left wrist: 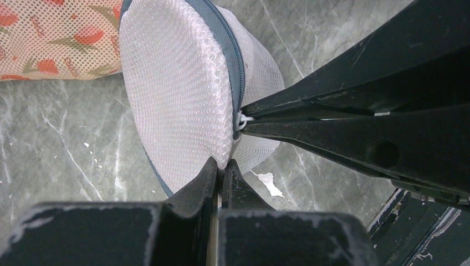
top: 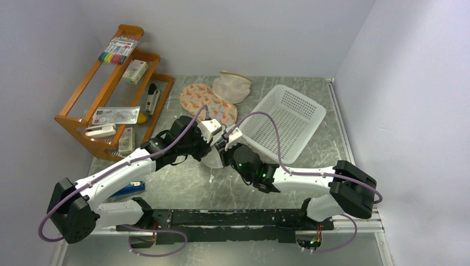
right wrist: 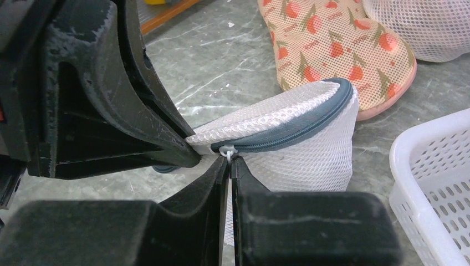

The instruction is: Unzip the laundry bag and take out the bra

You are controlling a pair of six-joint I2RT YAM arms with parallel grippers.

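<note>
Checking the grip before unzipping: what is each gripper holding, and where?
The left gripper pinches the laundry bag by its mesh edge; the right gripper pinches its white zip pull.

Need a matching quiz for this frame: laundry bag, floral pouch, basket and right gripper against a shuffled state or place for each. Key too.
Column A
1. laundry bag
2. orange floral pouch
3. white plastic basket
4. right gripper

Column B
a. shut on the zip pull
b. lying flat just beyond the white mesh bag
c. zip closed where it shows, mesh edge pinched by the left gripper
d. farthest to the right, perforated walls

Pairs: 1-c, 2-b, 3-d, 4-a
</note>
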